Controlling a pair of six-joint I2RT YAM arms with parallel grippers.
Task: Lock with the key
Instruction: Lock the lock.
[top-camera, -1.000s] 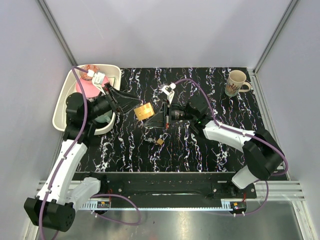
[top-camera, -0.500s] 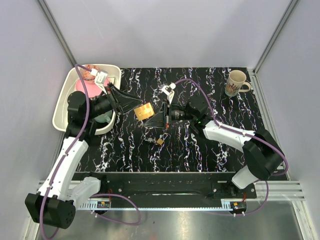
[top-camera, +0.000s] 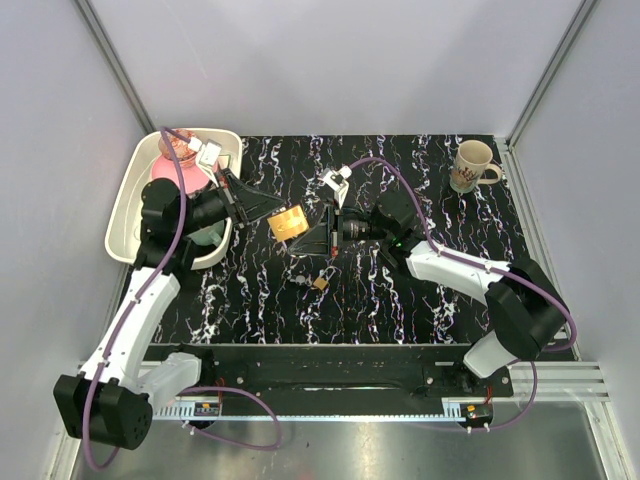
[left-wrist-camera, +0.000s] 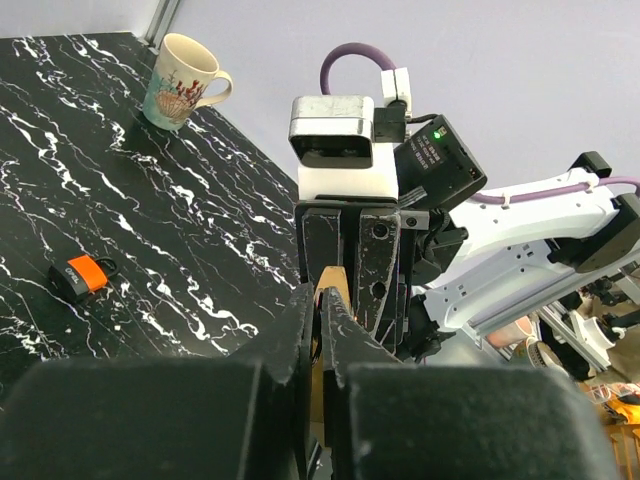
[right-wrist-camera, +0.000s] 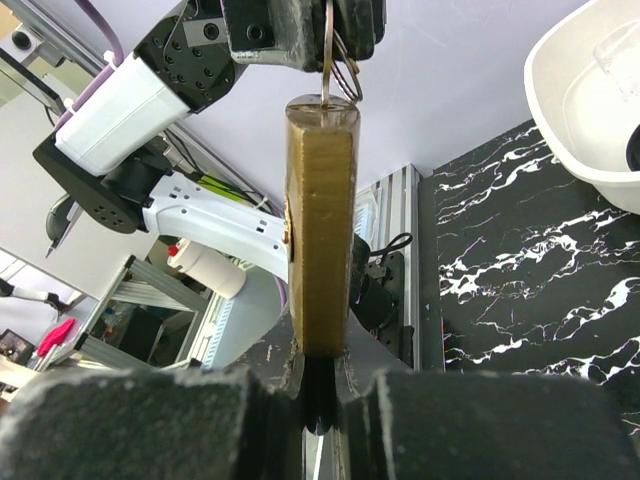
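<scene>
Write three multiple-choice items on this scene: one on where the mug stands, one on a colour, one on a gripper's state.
1. Where on the black tabletop does the mug stand? A near left corner; B far right corner; C centre.
2. What colour is the padlock clamped in the right gripper? A silver; B red; C brass.
3. How is the left gripper? A shut on the ringed metal piece at the padlock's top; B wide open; C lying flat on the tabletop.

Key: B, the top view shows the mug by the far right corner; C, the right wrist view shows a brass body; A, its jaws pinch the piece with no gap.
</scene>
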